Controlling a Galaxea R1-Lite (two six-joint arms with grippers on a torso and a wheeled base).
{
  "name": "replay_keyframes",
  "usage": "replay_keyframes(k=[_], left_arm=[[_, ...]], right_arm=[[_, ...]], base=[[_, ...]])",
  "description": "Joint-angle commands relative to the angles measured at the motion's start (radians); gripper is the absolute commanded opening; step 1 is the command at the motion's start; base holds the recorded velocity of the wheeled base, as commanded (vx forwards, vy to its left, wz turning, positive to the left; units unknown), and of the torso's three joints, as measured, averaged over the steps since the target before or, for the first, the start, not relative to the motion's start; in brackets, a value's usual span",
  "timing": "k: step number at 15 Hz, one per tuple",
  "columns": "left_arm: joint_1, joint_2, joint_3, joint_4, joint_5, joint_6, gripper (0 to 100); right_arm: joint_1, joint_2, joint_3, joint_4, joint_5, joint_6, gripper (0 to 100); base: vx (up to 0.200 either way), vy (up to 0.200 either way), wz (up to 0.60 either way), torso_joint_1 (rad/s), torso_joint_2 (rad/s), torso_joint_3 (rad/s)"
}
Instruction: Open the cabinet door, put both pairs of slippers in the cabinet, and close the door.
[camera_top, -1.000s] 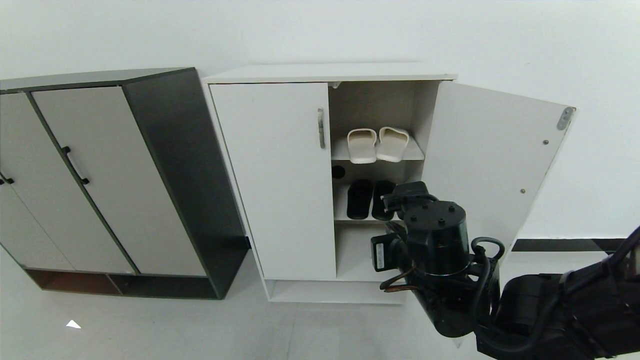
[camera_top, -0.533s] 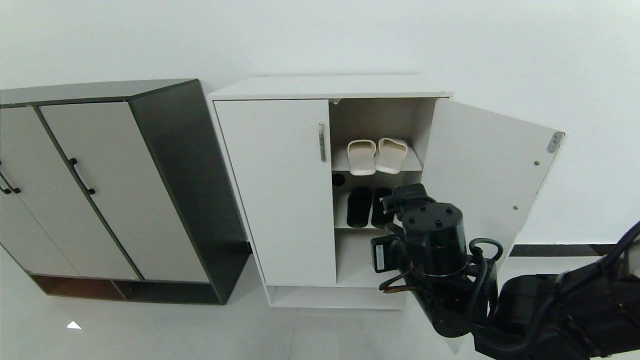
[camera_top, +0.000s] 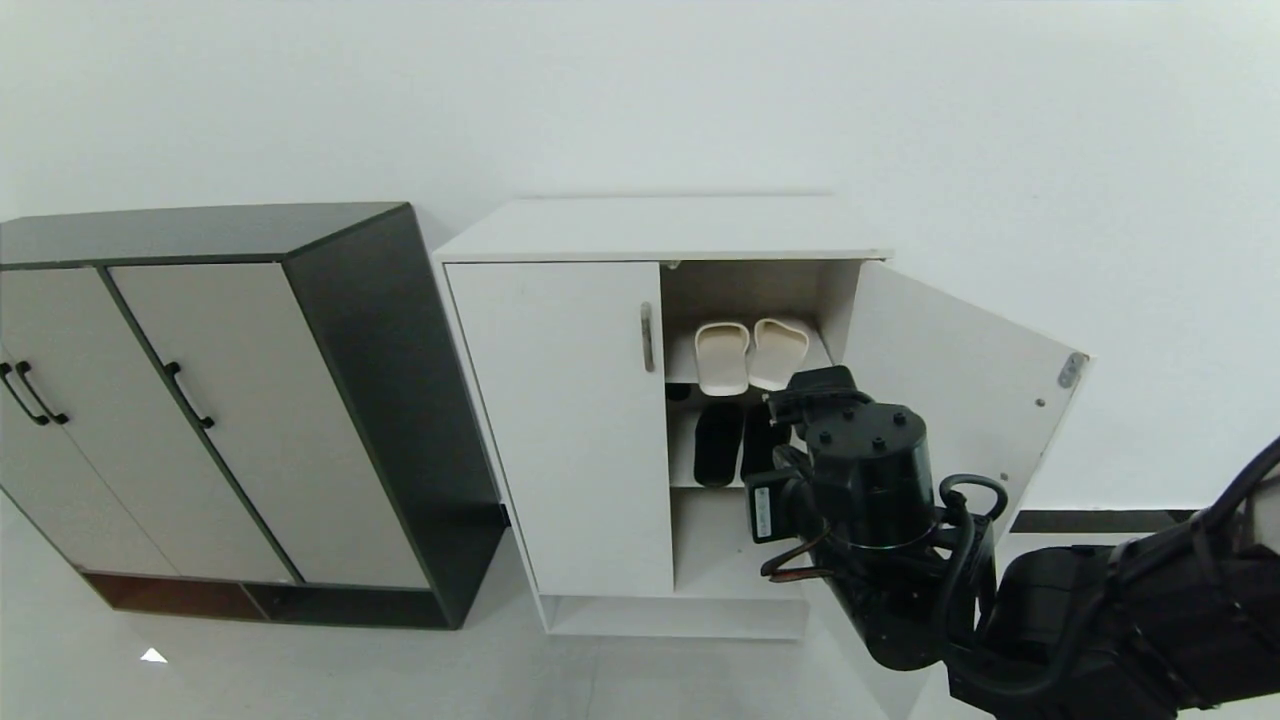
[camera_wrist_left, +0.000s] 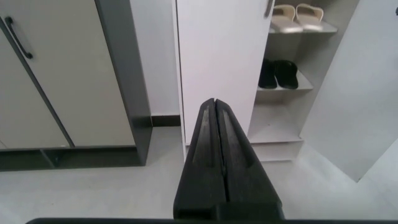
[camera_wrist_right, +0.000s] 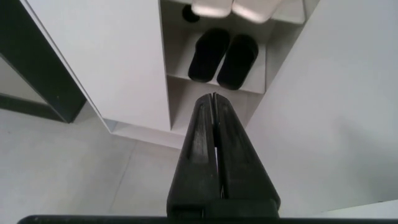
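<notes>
Standing open, the right door (camera_top: 950, 390) of the white cabinet (camera_top: 650, 225) swings out to the right, while the left door (camera_top: 560, 420) is shut, its handle (camera_top: 647, 337) at the inner edge. The cream slippers (camera_top: 750, 355) lie side by side on the upper shelf, and the black slippers (camera_top: 718, 442) lie side by side on the shelf below. The right arm (camera_top: 865, 500) is in front of the open half, covering part of the black pair. The right gripper (camera_wrist_right: 214, 98) has its fingers pressed together on nothing and points toward the black slippers. The left gripper (camera_wrist_left: 214, 102), also pressed together and bare, points at the left door. A dark cabinet (camera_top: 390, 400) stands just left, doors shut.
</notes>
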Motion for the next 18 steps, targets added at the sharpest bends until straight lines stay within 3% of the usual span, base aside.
replay_keyframes(k=[1, 18], left_arm=[[0.000, 0.001, 0.000, 0.000, 0.000, 0.000, 0], [0.000, 0.001, 0.000, 0.000, 0.000, 0.001, 0]], right_arm=[[0.000, 0.002, 0.000, 0.000, 0.000, 0.000, 0], [-0.026, 0.004, 0.000, -0.002, 0.000, -0.015, 0]], base=[[0.000, 0.000, 0.00, 0.163, -0.48, -0.315], [0.000, 0.000, 0.00, 0.214, -0.52, -0.310]])
